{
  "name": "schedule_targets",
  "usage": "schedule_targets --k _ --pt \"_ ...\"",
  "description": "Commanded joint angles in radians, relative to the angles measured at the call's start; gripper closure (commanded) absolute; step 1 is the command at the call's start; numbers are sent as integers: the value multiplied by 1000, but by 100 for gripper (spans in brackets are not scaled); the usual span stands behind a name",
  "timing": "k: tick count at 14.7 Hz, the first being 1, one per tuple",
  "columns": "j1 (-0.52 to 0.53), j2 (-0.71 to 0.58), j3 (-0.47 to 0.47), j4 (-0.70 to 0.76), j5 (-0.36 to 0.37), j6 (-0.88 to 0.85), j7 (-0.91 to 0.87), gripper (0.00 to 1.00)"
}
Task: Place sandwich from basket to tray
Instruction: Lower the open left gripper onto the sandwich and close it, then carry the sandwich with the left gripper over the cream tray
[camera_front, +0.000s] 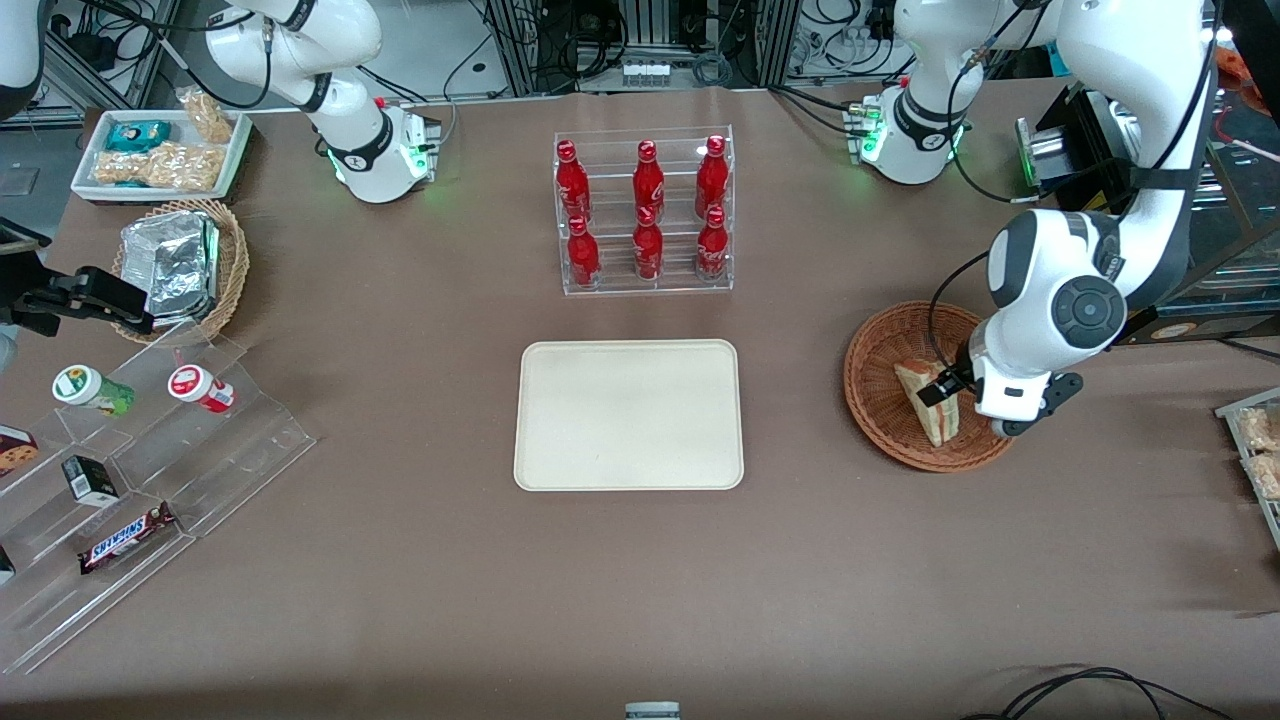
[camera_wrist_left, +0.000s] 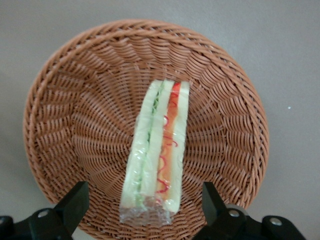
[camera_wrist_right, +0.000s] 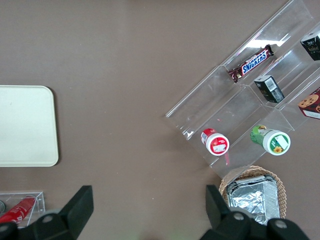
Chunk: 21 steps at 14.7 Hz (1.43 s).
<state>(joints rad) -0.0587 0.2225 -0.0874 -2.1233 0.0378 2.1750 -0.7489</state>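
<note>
The pincer (camera_wrist_left: 145, 212) hangs just above the reddish-brown wicker basket (camera_front: 875, 350), fingers (camera_wrist_left: 75, 202) spread wide on either side of the sandwich (camera_wrist_left: 157, 150) and gripping nothing, apparently lined up so the wedge's flat bread faces meet the pads. The sandwich lies in clear wrap in the basket, filling stripe up. The cream tray (camera_front: 629, 415) waits bare at mid-worktop, nearer the front camera than the red bottles (camera_front: 647, 210). A Snickers bar (camera_front: 126, 537) on the acrylic stand shows the only readable name.
</note>
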Motion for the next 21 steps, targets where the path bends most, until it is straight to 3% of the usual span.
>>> schedule_targets --k 1,5,6,7,8,9,10,16,18,21 --pt "-9 20 -9 -10 4 34 -18 0" --pt "-4 44 -9 -46 5 40 -15 0" --pt "-4 51 -8 -41 5 40 -15 18" --pt "-4 58 -9 -37 5 40 -17 50" --pt "-4 66 -9 -35 4 40 -17 73" --pt "-4 67 -9 -29 4 39 -17 87" --pt "-3 70 -9 -6 2 26 -17 92" --pt "-9 -7 -11 67 10 -79 2 94" --pt "-9 -17 -108 170 16 -200 -7 94" --pt "-10 38 -285 271 20 -208 -7 93"
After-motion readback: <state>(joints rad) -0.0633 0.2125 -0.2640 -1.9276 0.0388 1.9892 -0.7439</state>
